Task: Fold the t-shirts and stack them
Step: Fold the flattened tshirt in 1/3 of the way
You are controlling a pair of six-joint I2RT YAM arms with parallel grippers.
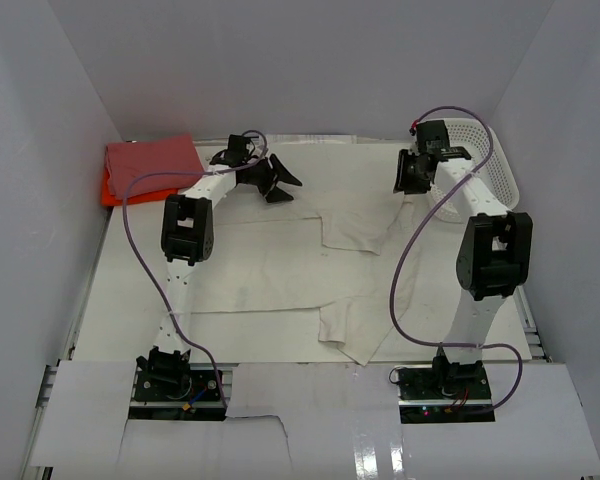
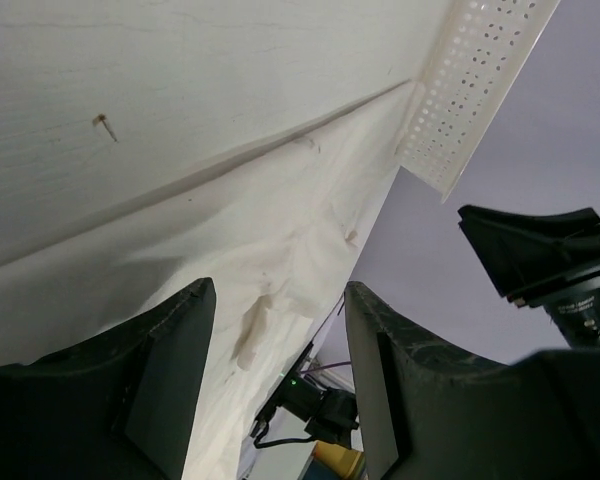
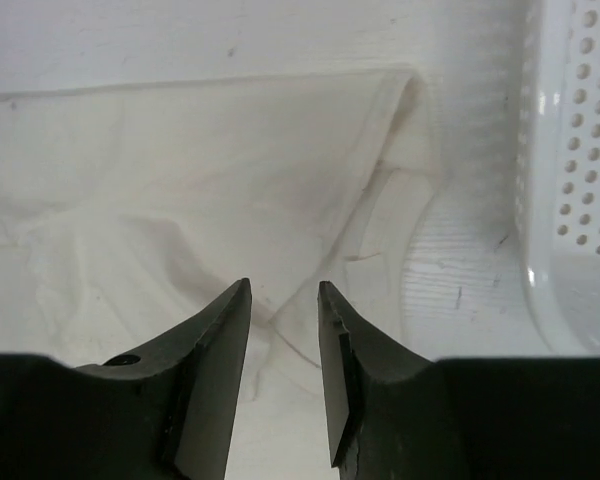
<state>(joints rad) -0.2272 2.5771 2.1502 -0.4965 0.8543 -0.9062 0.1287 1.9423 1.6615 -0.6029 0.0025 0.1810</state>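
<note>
**Cream shirt partly folded, both grippers empty**

The cream t-shirt [image 1: 310, 270] is found mid-table with its far side folded in. Over its far part, the left gripper [image 2: 278, 290] and right gripper [image 3: 284, 287] are seen with fingers spread, pinching nothing. At the far-left corner, the pink-red t-shirt [image 1: 155, 158] is stacked folded on the orange t-shirt [image 1: 110, 190].

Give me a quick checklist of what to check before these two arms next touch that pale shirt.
1. Left gripper empty: ok, jaws open, nothing between them.
2. Right gripper empty: ok, jaws apart over the cloth.
3. Cream shirt folded: not ok, only its far side is folded in.
4. Pink-red shirt stacked on orange shirt: ok, far left corner.
5. Basket clear of the right arm: cannot tell, they overlap from above.
</note>
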